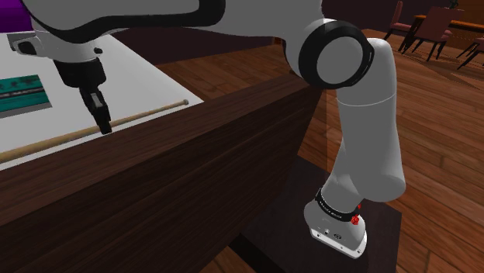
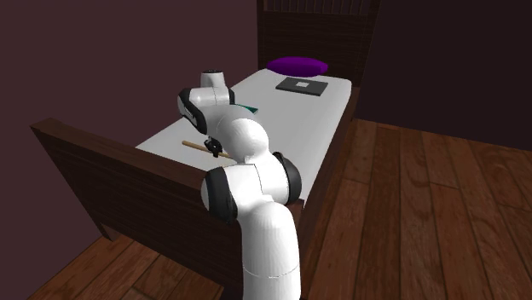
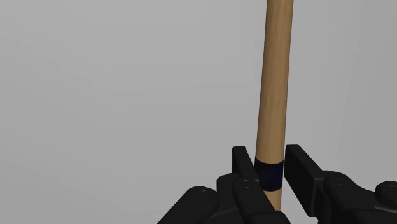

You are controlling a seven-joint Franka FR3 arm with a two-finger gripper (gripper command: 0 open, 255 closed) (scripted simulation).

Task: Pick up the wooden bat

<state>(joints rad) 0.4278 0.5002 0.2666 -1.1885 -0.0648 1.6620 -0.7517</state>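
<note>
While straddling the wooden bat (image 3: 275, 76) at its dark band (image 3: 269, 175), looks clamped. Black gripper (image 3: 269, 167) fingers snug against the wood on both sides in wrist view, though contact on one side hard to confirm. Approach done, grasp probably done. No lift yet, with bat lying flat along the bed's pale mattress (image 1: 147, 66), just behind the dark wood footboard (image 1: 202, 155), knob end toward the shoulder view's right. Left: verify squeeze, raise straight up, watch for the long end tipping.
</note>
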